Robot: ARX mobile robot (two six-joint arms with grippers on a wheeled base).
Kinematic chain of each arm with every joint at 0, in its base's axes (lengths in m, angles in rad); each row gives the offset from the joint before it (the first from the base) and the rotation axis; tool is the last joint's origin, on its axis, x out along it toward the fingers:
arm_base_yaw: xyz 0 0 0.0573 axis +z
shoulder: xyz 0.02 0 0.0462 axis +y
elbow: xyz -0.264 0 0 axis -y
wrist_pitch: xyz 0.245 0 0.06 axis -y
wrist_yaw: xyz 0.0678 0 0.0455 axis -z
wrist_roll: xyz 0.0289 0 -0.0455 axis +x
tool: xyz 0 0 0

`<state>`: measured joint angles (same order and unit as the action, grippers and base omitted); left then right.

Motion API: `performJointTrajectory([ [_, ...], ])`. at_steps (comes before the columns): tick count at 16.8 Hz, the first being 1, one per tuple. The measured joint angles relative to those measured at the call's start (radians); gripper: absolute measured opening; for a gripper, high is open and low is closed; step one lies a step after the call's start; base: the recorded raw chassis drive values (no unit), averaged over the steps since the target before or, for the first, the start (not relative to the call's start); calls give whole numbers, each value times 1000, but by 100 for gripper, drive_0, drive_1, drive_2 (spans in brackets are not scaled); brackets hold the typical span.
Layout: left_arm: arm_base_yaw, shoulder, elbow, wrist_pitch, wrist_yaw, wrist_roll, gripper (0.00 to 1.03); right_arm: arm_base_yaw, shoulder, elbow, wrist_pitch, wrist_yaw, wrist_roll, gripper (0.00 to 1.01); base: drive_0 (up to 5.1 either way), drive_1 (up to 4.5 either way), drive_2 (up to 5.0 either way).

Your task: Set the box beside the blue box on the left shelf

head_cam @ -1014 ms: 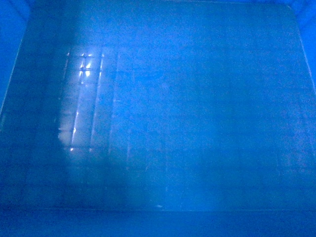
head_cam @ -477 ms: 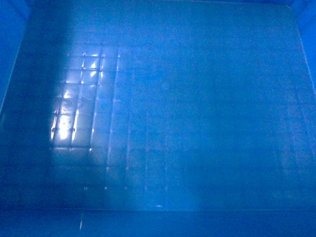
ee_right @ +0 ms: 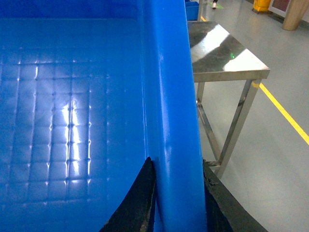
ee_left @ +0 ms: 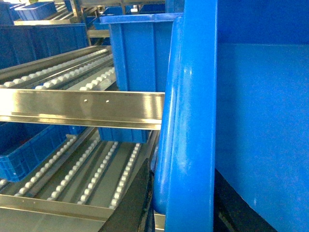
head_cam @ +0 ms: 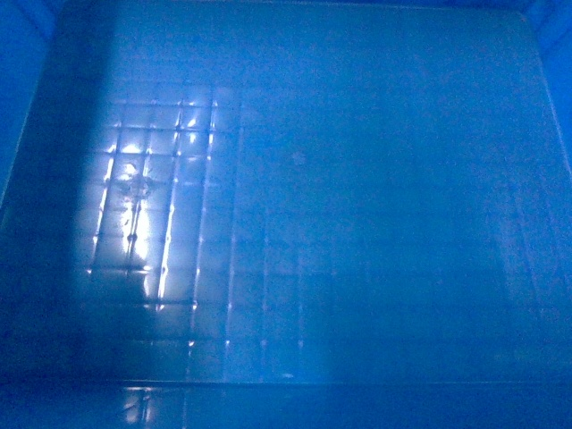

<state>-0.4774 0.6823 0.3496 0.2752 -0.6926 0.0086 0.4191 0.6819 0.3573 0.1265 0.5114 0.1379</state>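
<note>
Right now both grippers, left gripper (ee_left: 181, 203) and right gripper (ee_right: 176, 193), pinch the blue crate's (head_cam: 357, 223) rim; roller shelf (ee_left: 87, 92) at nine o'clock.

Bright blue box (head_cam: 357, 223), its floor a grid of small squares catching white glare. Black jaws against its blue rim. Beside the box, silver steel shelf (ee_left: 82, 106) rails with rows of white rollers; a second blue box (ee_left: 137, 53). Grey floor (ee_right: 270, 121) striped yellow beyond a steel worktop (ee_right: 217, 53).
</note>
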Motion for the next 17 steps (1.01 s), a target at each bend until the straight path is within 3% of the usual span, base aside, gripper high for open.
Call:
performJointTrajectory([
  [9, 0, 0, 0, 2, 1, 0, 20, 0, 0, 0, 1, 0, 0, 17, -507, 235, 235],
  [17, 0, 0, 0, 5, 0, 0, 20, 0, -1, 0, 3, 0, 0, 17, -491, 92, 351],
])
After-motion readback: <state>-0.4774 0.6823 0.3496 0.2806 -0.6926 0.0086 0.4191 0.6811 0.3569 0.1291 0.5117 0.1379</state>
